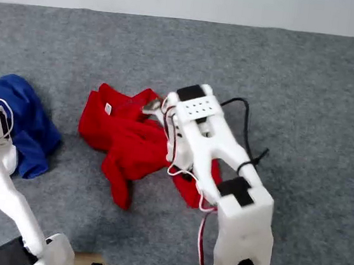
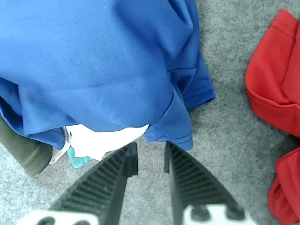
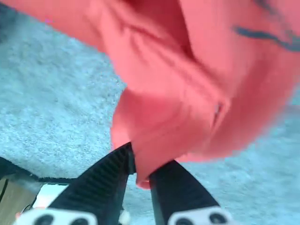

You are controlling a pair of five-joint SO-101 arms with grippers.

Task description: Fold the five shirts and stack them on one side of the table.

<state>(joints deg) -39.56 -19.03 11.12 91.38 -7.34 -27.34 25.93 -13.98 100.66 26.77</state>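
Observation:
A crumpled red shirt (image 1: 124, 142) lies in the middle of the grey carpeted table. My right gripper (image 3: 143, 171) is shut on a fold of the red shirt (image 3: 187, 70), and in the high view it sits at the shirt's front right side. A blue shirt (image 1: 22, 115) lies at the table's left side. Beside the hem of the blue shirt (image 2: 108, 61), my left gripper (image 2: 151, 154) stands open over bare carpet with nothing between its fingers. White, teal and olive cloth (image 2: 89, 143) peeks out from under the blue shirt. The red shirt (image 2: 276, 70) lies a short way off.
The grey carpet (image 1: 309, 96) stretches bare to the back and right. A black cable (image 1: 248, 128) loops beside the right arm. The arms' bases stand at the front edge (image 1: 91, 263).

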